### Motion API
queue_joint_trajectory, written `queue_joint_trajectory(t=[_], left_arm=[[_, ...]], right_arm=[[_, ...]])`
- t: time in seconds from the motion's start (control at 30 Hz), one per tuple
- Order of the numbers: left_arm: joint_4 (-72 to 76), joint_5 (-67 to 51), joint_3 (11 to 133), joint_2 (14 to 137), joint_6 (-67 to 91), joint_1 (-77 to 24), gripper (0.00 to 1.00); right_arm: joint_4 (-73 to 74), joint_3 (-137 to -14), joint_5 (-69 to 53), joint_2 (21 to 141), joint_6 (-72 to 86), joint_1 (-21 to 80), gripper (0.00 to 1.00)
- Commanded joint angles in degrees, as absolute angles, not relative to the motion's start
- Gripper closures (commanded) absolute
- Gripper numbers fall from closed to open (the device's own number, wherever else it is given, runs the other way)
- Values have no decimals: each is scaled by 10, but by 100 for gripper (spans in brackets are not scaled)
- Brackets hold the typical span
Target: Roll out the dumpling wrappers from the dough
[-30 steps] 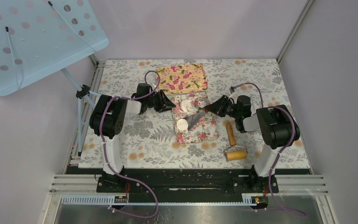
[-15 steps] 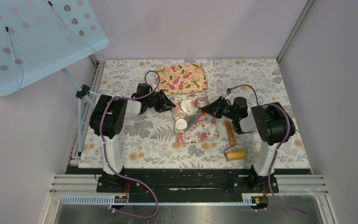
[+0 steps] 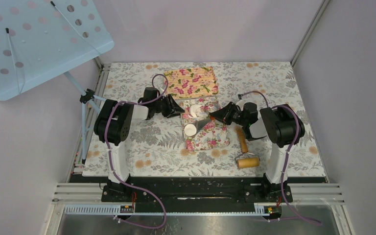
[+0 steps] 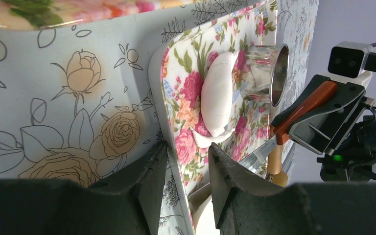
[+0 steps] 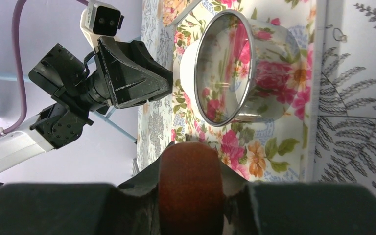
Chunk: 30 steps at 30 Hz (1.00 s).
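Note:
A rose-print tray (image 3: 215, 139) lies mid-table. On it the dough (image 3: 195, 110) is a soft white lump (image 4: 219, 95) resting against a shiny metal ring (image 4: 269, 73) standing open end up. Of the dumpling wrappers, one flat white disc (image 3: 191, 129) shows nearer the front. My left gripper (image 4: 187, 161) straddles the tray's left rim (image 4: 157, 88), one finger outside and one inside, closed on it. My right gripper (image 5: 191, 161) is shut on the red-brown handle (image 5: 190, 191) of a metal-bladed scraper (image 3: 206, 124). It faces the ring; the blade reaches toward the disc.
A wooden roller (image 3: 245, 149) lies on the tablecloth right of the tray. A yellow floral board (image 3: 191, 81) sits behind the tray. A perforated blue panel on a stand (image 3: 39, 39) overhangs the back left corner.
The right arm has swung left, carrying the scraper farther over the tray toward the ring. The left arm, tray, dough and roller have stayed put.

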<state>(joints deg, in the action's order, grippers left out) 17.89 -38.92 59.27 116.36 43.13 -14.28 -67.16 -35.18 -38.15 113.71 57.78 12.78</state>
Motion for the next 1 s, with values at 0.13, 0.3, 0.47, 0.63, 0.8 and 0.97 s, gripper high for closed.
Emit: queue_joint_trajectory(t=[0.13,0.3,0.47,0.63,0.8,0.97], left_arm=[[173,-390,602,1173,422,-149,63],[170,-391,602,1170,421,-149,50],[162,-390,606,1155,410,-142,17],[157,-391,607,1135,401,-131,1],[169,-409,608,1123,401,-118,1],[184,-429,612,1116,402,-104,1]], right_arm=[[-692,-375,-363,1168,576,151,100],[-714,-377,-381,1170,602,151,100],[-735,-381,-398,1172,630,149,100],[-768,-383,-409,1190,661,146,100],[-788,-383,-412,1199,684,135,100],[-822,-386,-424,1202,711,123,100]])
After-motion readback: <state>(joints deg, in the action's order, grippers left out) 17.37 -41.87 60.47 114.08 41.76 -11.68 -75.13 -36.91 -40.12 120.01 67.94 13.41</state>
